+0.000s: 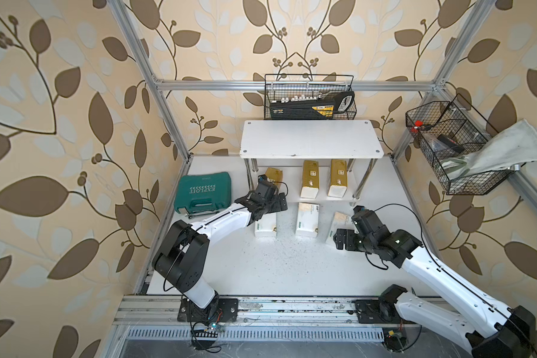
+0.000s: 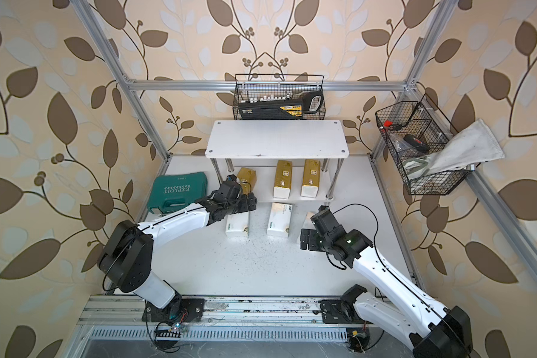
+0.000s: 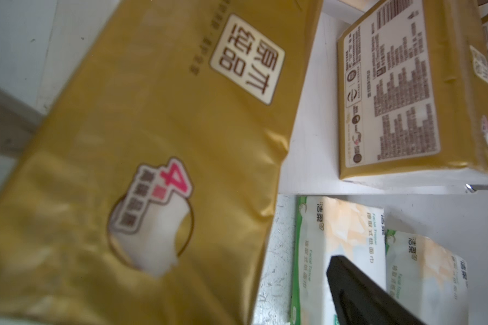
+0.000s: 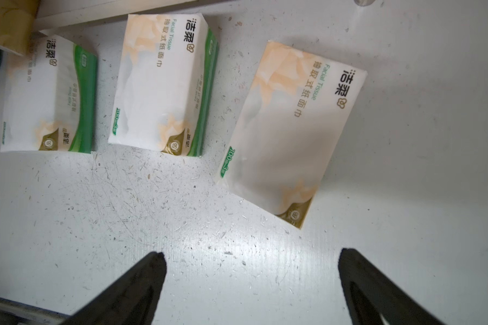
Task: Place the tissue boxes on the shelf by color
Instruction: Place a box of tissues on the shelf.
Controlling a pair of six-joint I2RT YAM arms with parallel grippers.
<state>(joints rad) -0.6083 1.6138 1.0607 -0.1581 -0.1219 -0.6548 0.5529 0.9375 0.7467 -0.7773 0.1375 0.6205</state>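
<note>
Three gold packs (image 1: 310, 178) are seen on the lower tier of the shelf (image 1: 310, 139), laid lengthwise from far to near, with their white ends at the board's near edge. The middle and right ones are set parallel with a narrow strip of board between them. The left gold pack (image 1: 272, 176) is turned askew at the left end and is partly hidden by the left arm. The left tool (image 1: 275, 200) is held at the shelf's near left corner with its jaws spread wide. In the left wrist view the one finger (image 3: 364, 292) that shows is kept apart from that pack's long edge, and the other finger is hidden. Three white packs (image 4: 164, 84) are laid on the table (image 1: 276, 266) just near of the shelf, each parted from the next by bare table, and the right white pack (image 4: 290, 126) is turned askew. The right tool (image 4: 251, 259) is held wide open over bare table at that pack's near end, with nothing between its jaws. A green case (image 1: 202, 193) is placed left of the shelf, along the table's left edge. A broad bare stretch of table is left near of the white packs.
</note>
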